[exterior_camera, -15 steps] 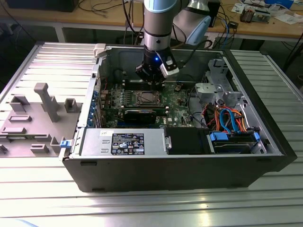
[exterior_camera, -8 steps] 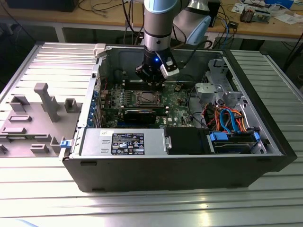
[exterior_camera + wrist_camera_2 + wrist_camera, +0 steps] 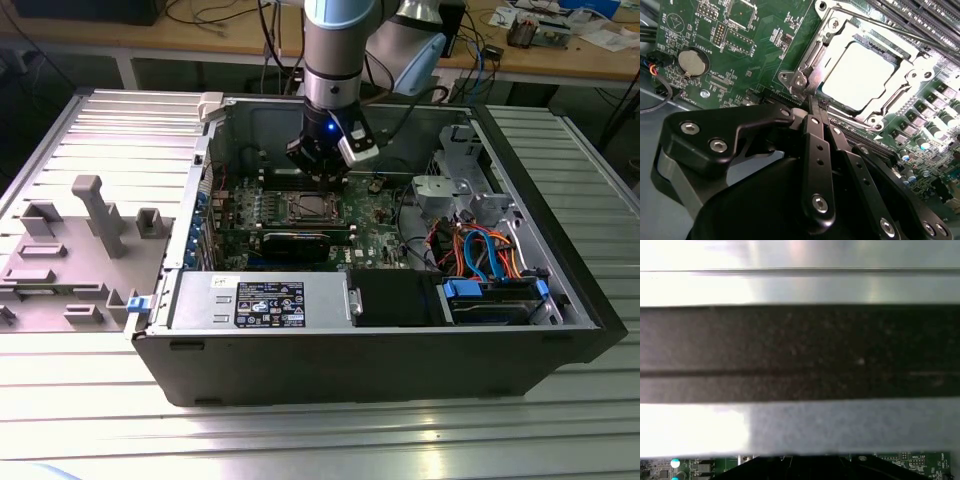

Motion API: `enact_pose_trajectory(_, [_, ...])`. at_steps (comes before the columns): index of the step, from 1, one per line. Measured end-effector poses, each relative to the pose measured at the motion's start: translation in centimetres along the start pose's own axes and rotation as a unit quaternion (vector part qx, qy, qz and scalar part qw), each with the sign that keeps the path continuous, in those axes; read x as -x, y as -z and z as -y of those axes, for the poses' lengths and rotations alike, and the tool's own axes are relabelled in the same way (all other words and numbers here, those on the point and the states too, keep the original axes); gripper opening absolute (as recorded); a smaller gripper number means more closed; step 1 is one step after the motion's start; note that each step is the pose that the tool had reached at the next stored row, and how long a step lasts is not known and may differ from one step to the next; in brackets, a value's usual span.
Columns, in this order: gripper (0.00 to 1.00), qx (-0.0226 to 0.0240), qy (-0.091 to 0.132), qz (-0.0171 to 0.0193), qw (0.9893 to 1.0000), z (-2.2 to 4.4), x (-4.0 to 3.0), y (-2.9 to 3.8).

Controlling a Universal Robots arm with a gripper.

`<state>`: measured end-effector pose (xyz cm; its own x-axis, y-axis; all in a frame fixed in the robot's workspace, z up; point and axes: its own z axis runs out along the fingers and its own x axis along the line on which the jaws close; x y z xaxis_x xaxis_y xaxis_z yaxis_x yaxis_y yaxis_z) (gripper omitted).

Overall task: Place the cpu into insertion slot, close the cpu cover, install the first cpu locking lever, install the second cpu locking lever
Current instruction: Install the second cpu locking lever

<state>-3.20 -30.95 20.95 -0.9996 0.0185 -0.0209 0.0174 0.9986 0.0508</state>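
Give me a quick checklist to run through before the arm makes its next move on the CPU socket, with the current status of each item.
1. cpu seated in the insertion slot: ok, its silver top lies flat inside.
2. cpu cover down over the chip: ok, the frame lies around it.
3. Locking levers latched: cannot tell.
4. gripper at the socket's corner: ok, fingers together.
5. Gripper carrying anything: ok, nothing between the fingers.

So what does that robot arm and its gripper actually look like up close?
The arm is a thick silver-grey tube with pale blue joint caps and a small blue light near its wrist. Black cables trail beside it. The gripper is matte black, built from flat linked bars fastened with shiny round screws, tapering into two slim fingers.
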Motion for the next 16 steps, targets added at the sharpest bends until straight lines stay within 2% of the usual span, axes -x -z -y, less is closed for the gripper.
enact_pose_trajectory(9, [0.11, 0.0, 0.0, 0.0, 1.0, 0.03, 0.0, 0.01])
enact_pose_trajectory(16, [0.11, -0.0001, 0.0, 0.0, 1.0, 0.01, 0.01, 0.39])
